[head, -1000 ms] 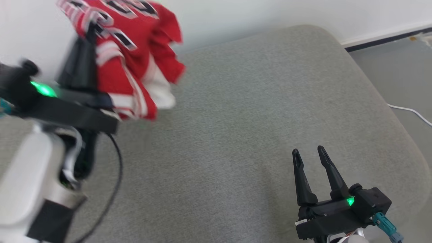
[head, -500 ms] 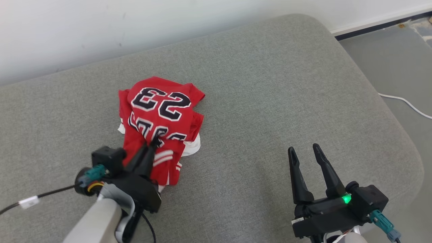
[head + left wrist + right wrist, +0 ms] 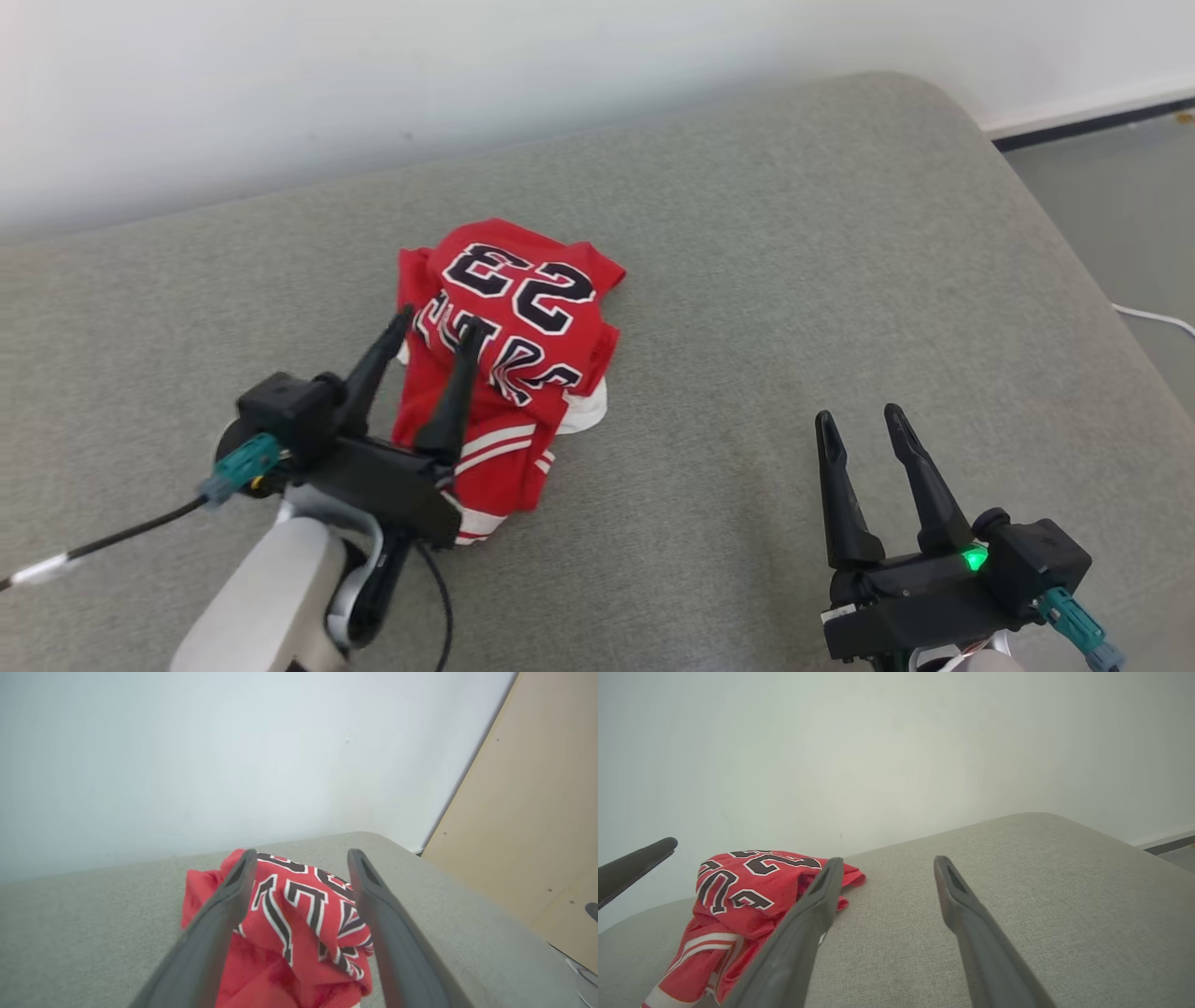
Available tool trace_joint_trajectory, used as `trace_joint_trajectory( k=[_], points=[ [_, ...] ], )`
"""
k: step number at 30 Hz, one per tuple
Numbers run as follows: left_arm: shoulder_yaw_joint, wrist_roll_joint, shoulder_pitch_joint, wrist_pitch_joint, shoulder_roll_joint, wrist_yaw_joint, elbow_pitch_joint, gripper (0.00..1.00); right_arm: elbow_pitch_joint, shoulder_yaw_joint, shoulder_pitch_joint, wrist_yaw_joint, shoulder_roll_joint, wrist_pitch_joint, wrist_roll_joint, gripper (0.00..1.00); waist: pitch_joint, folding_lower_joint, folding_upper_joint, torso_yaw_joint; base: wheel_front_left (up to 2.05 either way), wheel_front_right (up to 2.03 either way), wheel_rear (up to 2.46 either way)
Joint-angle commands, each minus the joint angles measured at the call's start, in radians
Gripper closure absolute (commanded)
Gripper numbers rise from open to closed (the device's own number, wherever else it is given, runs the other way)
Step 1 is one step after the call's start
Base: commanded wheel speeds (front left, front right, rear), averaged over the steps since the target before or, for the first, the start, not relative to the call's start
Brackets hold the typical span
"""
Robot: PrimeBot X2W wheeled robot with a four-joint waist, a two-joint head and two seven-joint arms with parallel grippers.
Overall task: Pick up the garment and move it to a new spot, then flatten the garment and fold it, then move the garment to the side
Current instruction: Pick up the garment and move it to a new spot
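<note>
The garment (image 3: 509, 359) is a red jersey with black-and-white numbers and white trim, lying crumpled in a heap on the grey cushion (image 3: 747, 280). My left gripper (image 3: 437, 327) is open just over the heap's near left side, fingers spread, gripping nothing. In the left wrist view the garment (image 3: 299, 914) shows between the spread fingers (image 3: 219, 924). My right gripper (image 3: 859, 420) stands open at the lower right, well clear of the cloth. In the right wrist view the garment (image 3: 742, 891) lies to the left of that gripper (image 3: 886, 861).
A pale wall (image 3: 373, 84) runs behind the cushion. The cushion's rounded right edge drops to a grey floor (image 3: 1111, 205) with a white cable (image 3: 1153, 317). A beige panel (image 3: 537, 812) stands at the right of the left wrist view. A black cable (image 3: 103, 546) trails from my left arm.
The left arm brought the garment down from high at the left onto the cushion, then opened and let go. The head camera shifted. The right gripper stayed as it was.
</note>
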Motion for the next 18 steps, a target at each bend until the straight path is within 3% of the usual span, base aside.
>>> trace_joint_trajectory(
  k=[1, 10, 18],
  points=[
    [0.027, 0.02, 0.044, -0.003, 0.017, 0.009, -0.038, 0.0, -0.007, -0.004, 0.012, -0.002, 0.001, -0.001, -0.004, 0.0, -0.024, 0.0, 0.0, 0.036, 0.0, 0.0, 0.0],
    [0.204, 0.141, 0.188, -0.003, 0.085, 0.067, -0.223, 0.0, -0.011, -0.015, 0.017, -0.002, 0.001, 0.0, -0.018, 0.0, -0.054, 0.0, 0.0, 0.1, 0.0, 0.0, 0.0],
    [0.429, 0.286, 0.393, -0.003, 0.038, 0.108, -0.342, 0.0, -0.006, -0.02, 0.025, -0.002, 0.001, -0.001, -0.035, 0.0, -0.069, 0.0, 0.0, 0.142, 0.0, 0.0, 0.0]
  ],
)
